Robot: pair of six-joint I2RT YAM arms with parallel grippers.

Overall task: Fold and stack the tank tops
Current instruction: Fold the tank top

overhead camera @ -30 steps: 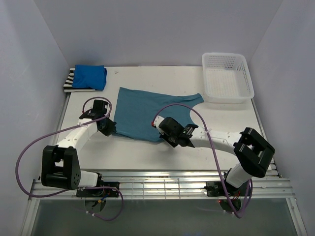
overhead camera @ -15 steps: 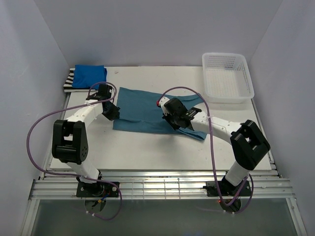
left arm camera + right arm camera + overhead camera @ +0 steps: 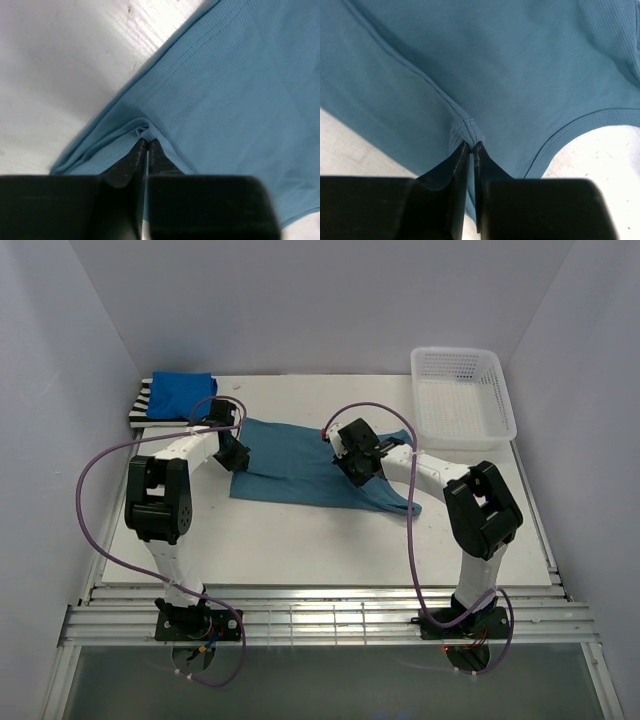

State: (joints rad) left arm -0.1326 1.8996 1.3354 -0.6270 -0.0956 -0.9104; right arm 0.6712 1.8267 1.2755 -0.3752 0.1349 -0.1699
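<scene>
In the far left corner of the desk (image 3: 300, 540) lies the striped tank top (image 3: 139, 408). The royal blue tank top (image 3: 181, 396) sits folded on it and covers most of it, so that only a band of stripes shows along the left side.

Just to the right, the left arm (image 3: 186, 449) reaches across to the left edge of the teal tank top (image 3: 295, 468). The left wrist view shows its jaws pressed together on a small pinch of that edge. There the ribbed hem bunches into a fold between the tips, and bare desk is visible beyond it.

The teal tank top lies partly folded across the middle of the desk, between the two arms and well apart from the stack in the corner. Its near right part runs out into a strap close to the right arm (image 3: 432, 469).

The right arm comes in from the right, with its wrist over the right half of the cloth. In the right wrist view its jaws are clamped on a narrow raised ridge of teal fabric. A curved, banded opening of the garment lies just beside them, with white desk showing through it.

At the far right corner stands a white lattice basket (image 3: 497, 405), apart from the cloth.
</scene>
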